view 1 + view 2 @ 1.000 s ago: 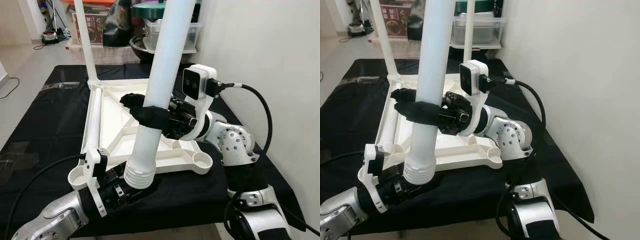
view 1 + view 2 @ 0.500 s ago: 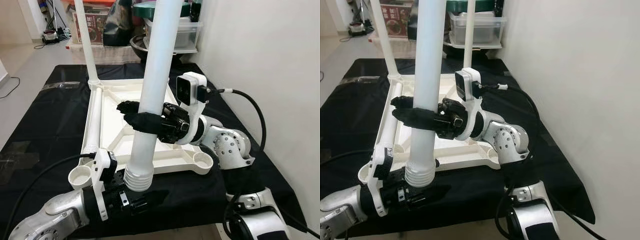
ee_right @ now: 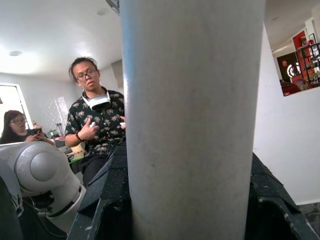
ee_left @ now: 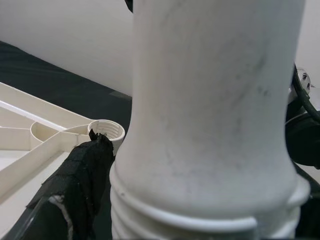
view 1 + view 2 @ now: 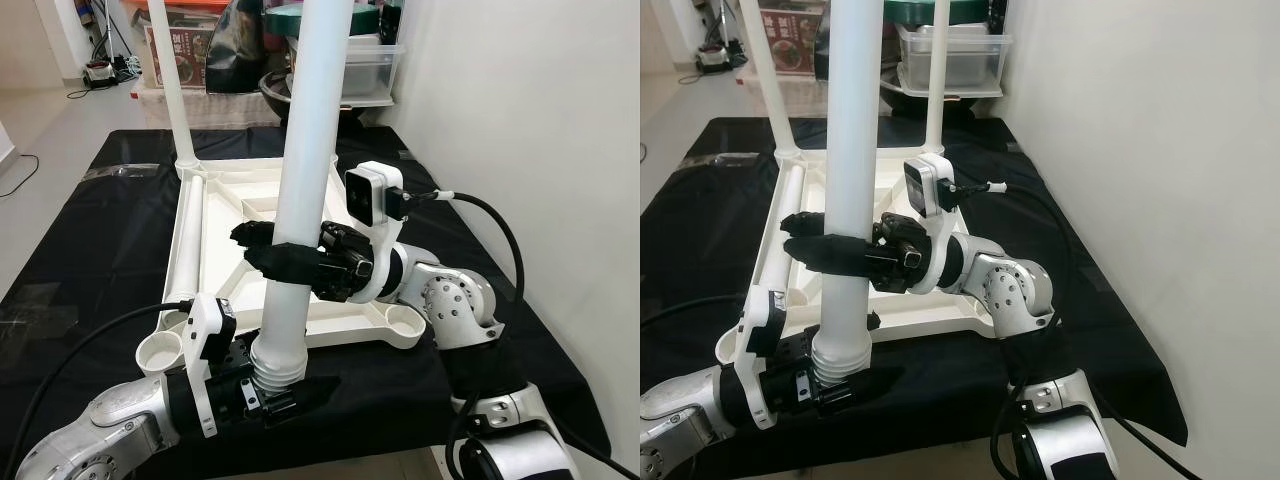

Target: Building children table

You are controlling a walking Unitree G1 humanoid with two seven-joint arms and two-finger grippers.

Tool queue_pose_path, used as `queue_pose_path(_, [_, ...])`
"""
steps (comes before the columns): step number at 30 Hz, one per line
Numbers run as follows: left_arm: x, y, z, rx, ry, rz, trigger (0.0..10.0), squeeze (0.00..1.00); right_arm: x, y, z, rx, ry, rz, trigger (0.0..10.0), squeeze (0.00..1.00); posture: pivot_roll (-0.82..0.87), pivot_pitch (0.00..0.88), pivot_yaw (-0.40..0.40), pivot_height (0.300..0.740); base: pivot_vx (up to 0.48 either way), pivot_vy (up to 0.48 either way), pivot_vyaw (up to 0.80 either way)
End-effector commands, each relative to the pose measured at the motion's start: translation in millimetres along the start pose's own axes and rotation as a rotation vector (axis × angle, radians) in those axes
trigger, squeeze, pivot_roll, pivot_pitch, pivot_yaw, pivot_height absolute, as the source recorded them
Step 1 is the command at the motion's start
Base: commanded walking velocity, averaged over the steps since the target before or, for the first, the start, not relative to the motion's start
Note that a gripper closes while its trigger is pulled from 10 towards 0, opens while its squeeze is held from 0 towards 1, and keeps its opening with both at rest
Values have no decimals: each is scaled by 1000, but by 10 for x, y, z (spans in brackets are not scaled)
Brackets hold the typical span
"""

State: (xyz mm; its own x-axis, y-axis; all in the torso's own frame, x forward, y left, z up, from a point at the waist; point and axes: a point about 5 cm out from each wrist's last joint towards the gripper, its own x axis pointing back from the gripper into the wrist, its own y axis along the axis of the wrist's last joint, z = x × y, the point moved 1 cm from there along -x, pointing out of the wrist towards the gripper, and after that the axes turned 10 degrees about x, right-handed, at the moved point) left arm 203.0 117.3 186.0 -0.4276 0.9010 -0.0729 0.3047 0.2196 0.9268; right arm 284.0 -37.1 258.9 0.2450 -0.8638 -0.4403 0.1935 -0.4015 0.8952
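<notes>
A white table top [image 5: 340, 330] lies upside down on the black-covered table. One white leg [image 5: 170, 80] stands screwed in at its far left corner, and another leg [image 5: 936, 70] stands at the far right. I hold a loose white leg [image 5: 310, 120] nearly upright above the front edge. My right gripper [image 5: 245, 247] is shut around its middle. My left gripper [image 5: 285, 392] is open around the leg's threaded lower end [image 4: 200, 220], one finger [image 4: 75, 175] against the thread. Open sockets sit at the front left corner [image 5: 158, 352] and front right corner [image 5: 405, 322].
Another white tube [image 5: 190, 240] lies along the top's left rim. A wall runs close on the right. Storage boxes [image 5: 370, 70] and bags stand behind the table. In the right wrist view a person [image 3: 97, 115] in a patterned shirt stands nearby, another person [image 3: 17, 127] beside.
The held leg swung from tilted to nearly upright and came down. My left gripper barely moved and is now open around the threaded end. My right arm moved down a little.
</notes>
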Motion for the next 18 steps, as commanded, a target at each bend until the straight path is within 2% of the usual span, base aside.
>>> queue_pose_path(1, [-3, -7, -4, -20, -4, 13, 5216, 0, 0, -28, 6, -1, 4, -2, 0, 0, 102, 0, -70, 740, 0, 0, 0])
queue_pose_path(2, [-3, -7, -4, -20, -4, 13, 5216, 0, 0, -28, 6, -1, 4, -2, 0, 0, 102, 0, -70, 740, 0, 0, 0])
queue_pose_path(3, [-5, -9, -9, -21, -8, 5, 0, 0, -2, -35, 5, -3, 0, 0, 0, 0, 97, 0, -68, 740, 0, 0, 0])
queue_pose_path(16, [3, -6, -9, -21, -6, -30, 0, 0, 15, -88, -36, -13, -57, 38, 0, 0, 97, 0, -70, 740, 0, 0, 0])
queue_pose_path(17, [4, -3, -6, -26, -4, -28, 0, 0, 7, -145, -54, -8, -83, 108, 10000, 0, 97, 0, -70, 740, 0, 0, 0])
queue_pose_path(18, [4, -3, -6, -26, -4, -28, 0, 0, 7, -145, -54, -8, -83, 108, 10000, 0, 97, 0, -70, 740, 0, 0, 0])
